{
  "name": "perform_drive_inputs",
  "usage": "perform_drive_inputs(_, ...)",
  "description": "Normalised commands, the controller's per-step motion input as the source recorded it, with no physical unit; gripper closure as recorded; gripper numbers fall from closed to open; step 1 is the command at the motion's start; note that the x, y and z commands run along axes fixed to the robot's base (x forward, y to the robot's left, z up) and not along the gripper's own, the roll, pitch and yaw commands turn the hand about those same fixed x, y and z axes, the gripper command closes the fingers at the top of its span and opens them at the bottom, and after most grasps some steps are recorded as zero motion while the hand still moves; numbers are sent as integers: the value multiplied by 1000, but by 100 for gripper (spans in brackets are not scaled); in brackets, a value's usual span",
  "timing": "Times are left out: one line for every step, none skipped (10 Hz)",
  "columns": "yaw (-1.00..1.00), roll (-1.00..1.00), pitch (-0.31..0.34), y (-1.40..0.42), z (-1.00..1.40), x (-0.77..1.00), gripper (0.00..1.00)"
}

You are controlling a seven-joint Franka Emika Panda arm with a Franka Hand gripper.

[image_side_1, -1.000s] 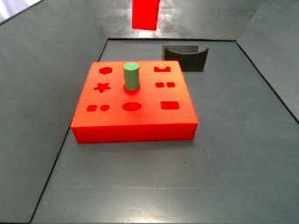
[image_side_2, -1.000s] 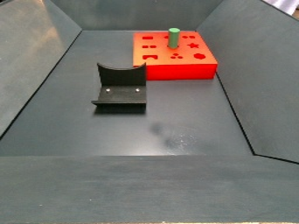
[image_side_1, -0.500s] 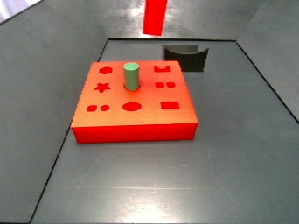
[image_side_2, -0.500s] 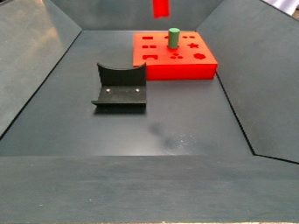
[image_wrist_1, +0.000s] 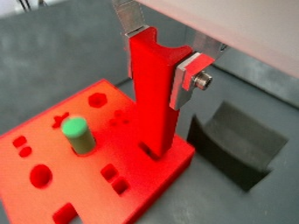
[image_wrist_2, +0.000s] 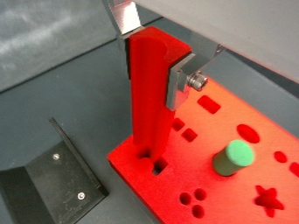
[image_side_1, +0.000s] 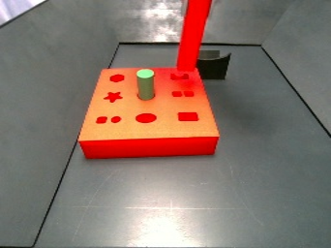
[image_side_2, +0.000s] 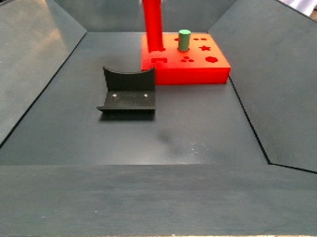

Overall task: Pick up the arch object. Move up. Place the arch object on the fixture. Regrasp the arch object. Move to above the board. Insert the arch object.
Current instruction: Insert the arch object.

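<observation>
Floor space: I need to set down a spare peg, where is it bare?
Bare: the wide floor in front of the fixture and board. Crowded: the board's rear corner, where the gripper holds the arch object upright near the green peg.

Both side views look down from opposite ends of the dark grey surface (image_side_2: 186,139). Both wrist views sit close beside the gripper (image_wrist_1: 158,57), looking down at the square orange-red slab (image_side_1: 145,111) and green cylinder (image_wrist_2: 233,157).

My workspace: dark grey matte floor (image_side_2: 186,130), sloped grey walls (image_side_2: 44,65) on both sides, soft glare on far wall (image_side_1: 142,24).
</observation>
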Motion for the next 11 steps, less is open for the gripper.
perform_drive_inputs(-6,-124,0,154,-420,31,100)
perform_drive_inputs(0,-101,0,223,-340,-43,100)
perform_drive_inputs(0,-123,0,180,-220,-43,100)
perform_drive_inputs(0,-193,-43,60,-197,0,100)
perform_drive_inputs(0,-186,-153,0,-57,-37,100)
perform_drive_inputs(0,-159,-201,-37,0,-103,100)
perform_drive_inputs(6,-120,-249,-126,0,-217,100)
perform_drive_inputs(86,-71,-259,-209,0,-226,100)
perform_drive_inputs(114,-84,-260,-171,0,-217,100)
perform_drive_inputs(114,-71,-221,0,-211,-254,100)
perform_drive_inputs(220,-37,-219,69,-371,-251,100)
